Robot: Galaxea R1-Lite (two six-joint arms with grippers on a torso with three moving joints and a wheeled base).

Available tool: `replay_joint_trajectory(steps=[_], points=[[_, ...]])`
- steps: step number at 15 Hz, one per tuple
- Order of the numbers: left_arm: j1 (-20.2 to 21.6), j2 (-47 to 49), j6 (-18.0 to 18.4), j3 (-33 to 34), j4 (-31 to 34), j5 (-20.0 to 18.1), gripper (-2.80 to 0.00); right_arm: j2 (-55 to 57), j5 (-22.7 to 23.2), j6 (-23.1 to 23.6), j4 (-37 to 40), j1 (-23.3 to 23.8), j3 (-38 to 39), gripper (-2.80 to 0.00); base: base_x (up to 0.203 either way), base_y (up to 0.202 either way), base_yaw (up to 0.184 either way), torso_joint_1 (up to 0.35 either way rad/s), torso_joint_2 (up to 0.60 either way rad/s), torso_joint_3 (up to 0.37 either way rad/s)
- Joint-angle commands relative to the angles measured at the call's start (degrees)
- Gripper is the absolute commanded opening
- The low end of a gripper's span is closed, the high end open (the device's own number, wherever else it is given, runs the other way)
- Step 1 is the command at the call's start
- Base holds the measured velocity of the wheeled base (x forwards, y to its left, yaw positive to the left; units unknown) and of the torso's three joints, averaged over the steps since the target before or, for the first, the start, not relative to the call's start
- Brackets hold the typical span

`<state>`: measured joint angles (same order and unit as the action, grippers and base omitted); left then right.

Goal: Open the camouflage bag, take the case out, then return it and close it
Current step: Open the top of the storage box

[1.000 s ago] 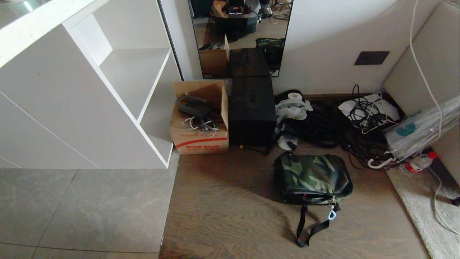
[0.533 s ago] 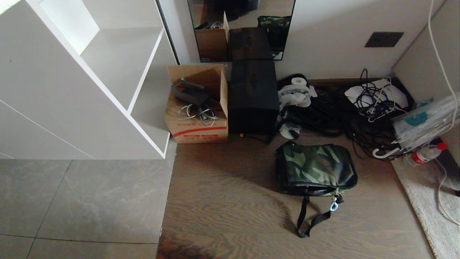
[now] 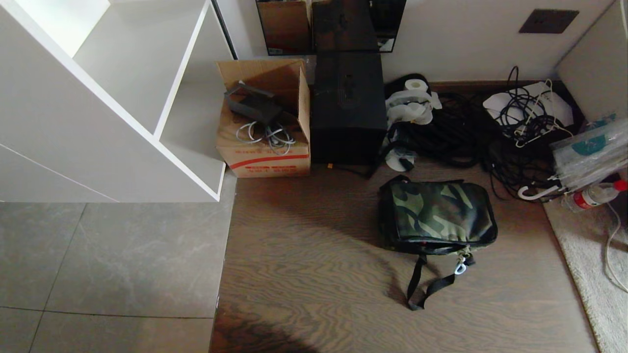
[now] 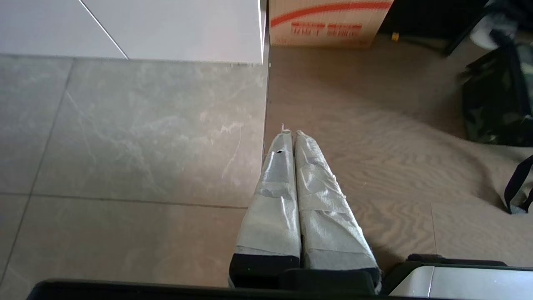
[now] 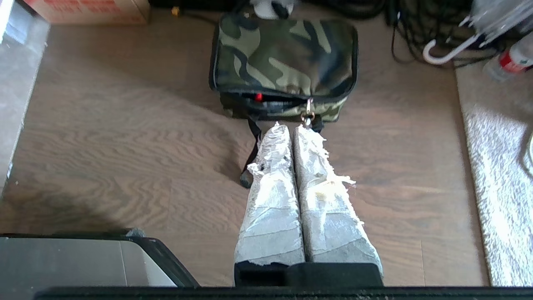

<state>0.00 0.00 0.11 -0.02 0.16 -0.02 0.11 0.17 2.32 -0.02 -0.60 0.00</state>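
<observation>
The camouflage bag (image 3: 436,215) is seen partly unzipped on the wood floor (image 3: 314,274) — both grippers, left (image 4: 290,132) and right (image 5: 287,127), are parked with fingers pressed together, nothing held.

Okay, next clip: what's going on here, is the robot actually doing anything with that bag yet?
Not yet. The camouflage bag lies on the wooden floor with its strap trailing out, and nothing touches it. The case is not visible. The left gripper and right gripper are both shut and empty, held above the floor; the right one points toward the bag's zipper clip.
</observation>
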Motion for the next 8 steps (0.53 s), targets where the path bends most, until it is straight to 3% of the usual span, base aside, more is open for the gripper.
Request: replay_joint_trajectory(steps=[1, 8], points=[[0.00, 0.09, -0.02, -0.06, 0.02, 0.00, -2.80, -0.02, 0.00, 0.06, -0.07, -0.02, 0.00, -2.80, 0.000, 0.000, 0.000, 0.002, 0.01, -0.200], [0.00, 0.09, -0.02, 0.02, 0.02, 0.02, -2.80, -0.02, 0.00, 0.06, 0.00, -0.02, 0.00, -2.80, 0.000, 0.000, 0.000, 0.002, 0.00, -0.198]])
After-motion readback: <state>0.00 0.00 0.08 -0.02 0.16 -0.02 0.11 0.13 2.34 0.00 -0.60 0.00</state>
